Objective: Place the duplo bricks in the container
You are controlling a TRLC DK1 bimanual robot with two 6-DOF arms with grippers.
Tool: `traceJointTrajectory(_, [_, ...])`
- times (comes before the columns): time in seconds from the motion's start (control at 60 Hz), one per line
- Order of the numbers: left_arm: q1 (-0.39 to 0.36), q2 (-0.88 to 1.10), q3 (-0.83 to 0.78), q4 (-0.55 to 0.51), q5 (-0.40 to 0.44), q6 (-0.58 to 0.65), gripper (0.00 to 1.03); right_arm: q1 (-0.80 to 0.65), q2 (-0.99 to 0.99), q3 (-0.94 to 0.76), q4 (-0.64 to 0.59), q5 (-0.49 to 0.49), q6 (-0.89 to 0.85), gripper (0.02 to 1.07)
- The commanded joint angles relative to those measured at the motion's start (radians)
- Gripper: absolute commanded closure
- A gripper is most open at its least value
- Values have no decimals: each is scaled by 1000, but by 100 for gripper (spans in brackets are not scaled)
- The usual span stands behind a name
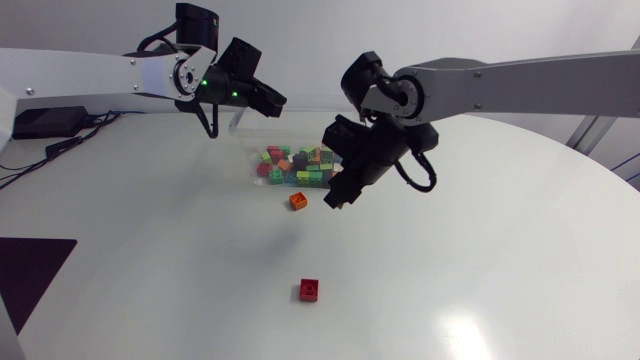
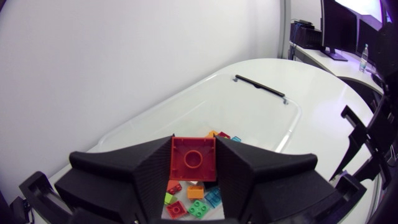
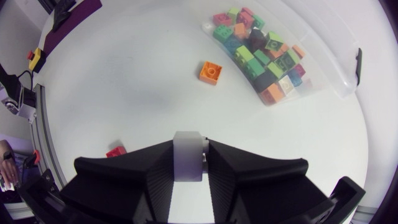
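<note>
My left gripper [image 2: 193, 151] is shut on a red duplo brick [image 2: 193, 159] and hangs over the clear container [image 2: 249, 112]. In the head view this left gripper [image 1: 272, 101] is above the back rim of the container [image 1: 250, 140], which holds several coloured bricks [image 1: 297, 165]. My right gripper [image 3: 188, 152] is shut on a white brick [image 3: 188, 155]. It hovers over the table, and the head view shows the right gripper [image 1: 336, 196] just in front of the container. An orange brick [image 1: 298, 201] [image 3: 211, 72] lies loose beside the container. A red brick [image 1: 309, 290] [image 3: 115, 151] lies nearer the table's front.
The container [image 3: 329, 68] has a black handle [image 2: 260, 85] on its right side. A dark purple mat [image 1: 30, 270] lies at the table's left edge. The right half of the white table [image 1: 500, 260] holds nothing.
</note>
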Motion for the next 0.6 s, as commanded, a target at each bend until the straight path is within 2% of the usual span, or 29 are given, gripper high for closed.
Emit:
traceJointTrajectory(0.0, [0, 70, 75, 10, -24, -40, 44, -20, -43, -2, -14, -12, -1, 81])
traceJointTrajectory(0.067, [-5, 97, 98, 11, -61, -40, 14, -32, -63, 10, -17, -18, -2, 81])
traceJointTrajectory(0.1, [-9, 105, 101, 17, -73, -40, 6, -41, -70, 18, -21, -24, -2, 81])
traceJointTrajectory(0.25, [-11, 93, 82, 36, -95, -40, 5, -58, -98, 47, -16, -29, -5, 81])
traceJointTrajectory(0.4, [-23, -61, -70, 48, -98, -12, 5, -86, -104, 87, 21, -53, 2, 81])
traceJointTrajectory(0.467, [-25, -113, -116, 23, -98, -3, 5, -101, -104, 96, 59, -58, 8, 81])
traceJointTrajectory(0.583, [-29, -238, -223, -49, -93, 86, 5, -121, -81, 130, 114, -78, 25, 81])
